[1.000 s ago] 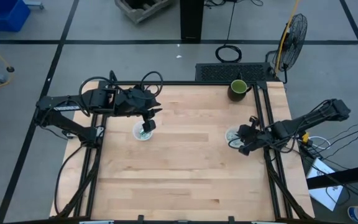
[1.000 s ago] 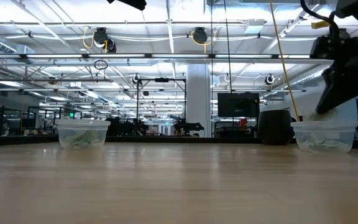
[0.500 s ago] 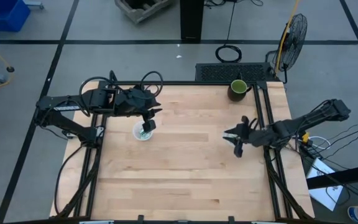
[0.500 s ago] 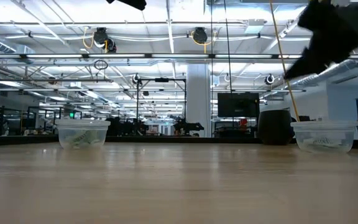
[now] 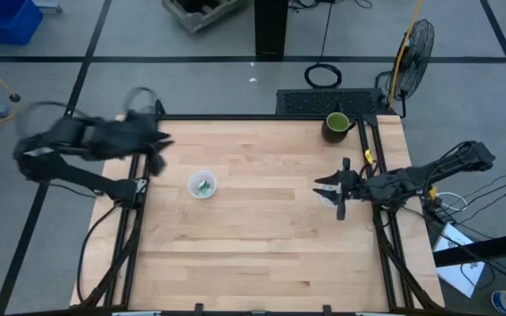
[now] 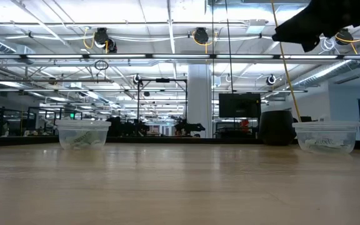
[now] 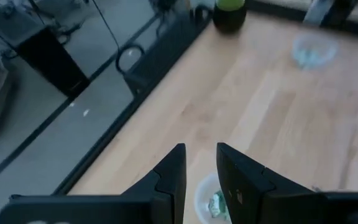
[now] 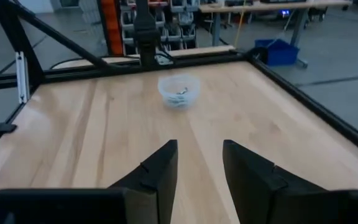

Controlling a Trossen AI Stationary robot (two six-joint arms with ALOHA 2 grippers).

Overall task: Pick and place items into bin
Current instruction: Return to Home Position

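Observation:
Two clear plastic bowls stand on the wooden table. The left bowl holds pale green-and-white packets. The right bowl also holds some packets; in the high view my right gripper mostly covers it. My left gripper is open, raised near the table's far left corner, away from the left bowl, with nothing between its fingers. My right gripper is open and empty, high above the right bowl, pointing toward the table's left.
A dark green mug stands at the far right corner. Black frame rails run along the table's sides. Bare wood lies between the bowls and across the near half. A fan stands beyond the table.
My left gripper has swung quickly from above the left bowl toward the table's far left corner. My right gripper has risen out of the right bowl and tipped from pointing down to level, pointing toward the table's left. Both bowls stayed in place.

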